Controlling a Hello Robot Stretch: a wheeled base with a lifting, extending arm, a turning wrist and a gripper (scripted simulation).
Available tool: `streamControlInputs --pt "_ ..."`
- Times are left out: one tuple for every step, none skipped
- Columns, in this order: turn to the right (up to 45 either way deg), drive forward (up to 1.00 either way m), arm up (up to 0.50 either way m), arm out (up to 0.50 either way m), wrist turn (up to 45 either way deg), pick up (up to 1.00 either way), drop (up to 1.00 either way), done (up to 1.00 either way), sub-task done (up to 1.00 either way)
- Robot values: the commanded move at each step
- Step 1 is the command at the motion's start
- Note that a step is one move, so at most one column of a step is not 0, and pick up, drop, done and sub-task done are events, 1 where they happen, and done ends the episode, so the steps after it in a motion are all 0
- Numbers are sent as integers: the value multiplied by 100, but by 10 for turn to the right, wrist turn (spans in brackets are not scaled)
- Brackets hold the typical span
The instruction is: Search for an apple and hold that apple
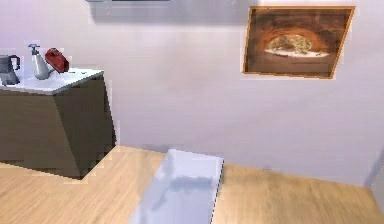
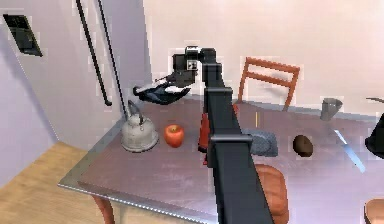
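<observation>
Apple (image 2: 175, 134), small, round and red, sits on the glossy grey table (image 2: 120, 168), just beside a silver metal kettle (image 2: 138, 133) and left of the dark square arm bar (image 2: 232, 150). The end effector (image 2: 140, 91) appears above it in the arm side view, fingers pointing left over the kettle. It grips nothing. Judgement: the fingertips must come down-picture and slightly right.

My claw (image 2: 152, 92) is black and my arm (image 2: 235, 150) dark grey. The apple (image 2: 175, 134) is red-orange, the kettle (image 2: 139, 133) dull silver-grey, the table (image 2: 110, 170) glossy grey, the oval lump (image 2: 303, 146) dark brown. The chair (image 2: 268, 78) is reddish-brown wood, the wall picture (image 1: 298, 41) orange-framed in browns and cream.
</observation>
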Motion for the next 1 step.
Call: streamControlInputs --pt "0 0 0 0 270 0 0 0 0"
